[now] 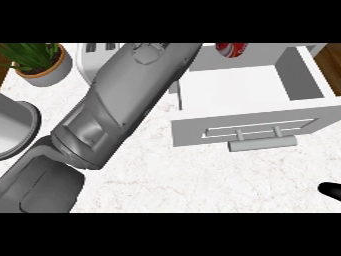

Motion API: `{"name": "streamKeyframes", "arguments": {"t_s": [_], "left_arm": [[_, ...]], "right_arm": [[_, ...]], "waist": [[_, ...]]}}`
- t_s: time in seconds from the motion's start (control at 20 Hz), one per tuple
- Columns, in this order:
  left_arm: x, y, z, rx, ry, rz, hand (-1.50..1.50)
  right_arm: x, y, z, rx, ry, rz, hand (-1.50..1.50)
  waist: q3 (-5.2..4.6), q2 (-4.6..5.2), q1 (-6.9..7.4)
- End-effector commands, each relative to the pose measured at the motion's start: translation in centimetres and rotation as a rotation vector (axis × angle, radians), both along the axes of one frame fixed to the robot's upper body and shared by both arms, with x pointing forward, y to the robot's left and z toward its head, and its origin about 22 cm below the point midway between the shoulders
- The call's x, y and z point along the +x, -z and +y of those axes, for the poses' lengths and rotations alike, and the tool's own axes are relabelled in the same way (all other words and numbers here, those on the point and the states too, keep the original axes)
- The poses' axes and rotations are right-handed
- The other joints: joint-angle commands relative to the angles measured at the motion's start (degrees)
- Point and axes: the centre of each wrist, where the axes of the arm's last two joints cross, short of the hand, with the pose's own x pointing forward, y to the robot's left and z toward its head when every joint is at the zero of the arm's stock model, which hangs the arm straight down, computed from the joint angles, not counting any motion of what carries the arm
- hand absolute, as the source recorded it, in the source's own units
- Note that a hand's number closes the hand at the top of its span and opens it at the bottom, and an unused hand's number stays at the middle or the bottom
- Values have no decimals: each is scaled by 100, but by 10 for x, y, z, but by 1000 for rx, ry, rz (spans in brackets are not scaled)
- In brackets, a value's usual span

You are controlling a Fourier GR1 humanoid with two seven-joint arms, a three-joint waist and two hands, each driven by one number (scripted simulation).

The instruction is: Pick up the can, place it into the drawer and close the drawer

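Progress is judged as follows: the can point(230, 49), red and white, is still in the air above the open drawer point(241, 82), not yet set down in it, so we take the placing step as not yet done. Closing is left; the drawer front point(254, 129) with its handle point(262, 143) stands pulled well out over the counter point(202, 180).

We note that the left forearm point(125, 102) runs from the lower left up across the counter towards the back of the drawer. Its hand lies beyond the upper edge of the view, so we cannot tell how its fingers stand, or whether they touch the can.

Of the right hand point(340, 193) only a dark tip shows at the lower right edge, over the counter and well apart from the handle. We cannot tell how far it is spread; it holds nothing that we can see.

Also present: a potted plant point(40, 61) at the upper left, and a round grey container point(3, 129) at the left edge.
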Motion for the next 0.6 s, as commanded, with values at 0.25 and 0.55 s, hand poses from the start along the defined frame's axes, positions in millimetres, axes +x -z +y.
{"name": "streamKeyframes", "arguments": {"t_s": [0.25,0.55], "left_arm": [[4,11,3,3,-96,-33,-150],[1,-2,-3,-69,-93,-6,-150]], "right_arm": [[0,-13,8,-104,-22,-51,-150],[16,-13,18,-233,-44,-76,-150]], "waist": [[-2,27,-123],[-1,48,-92]]}}
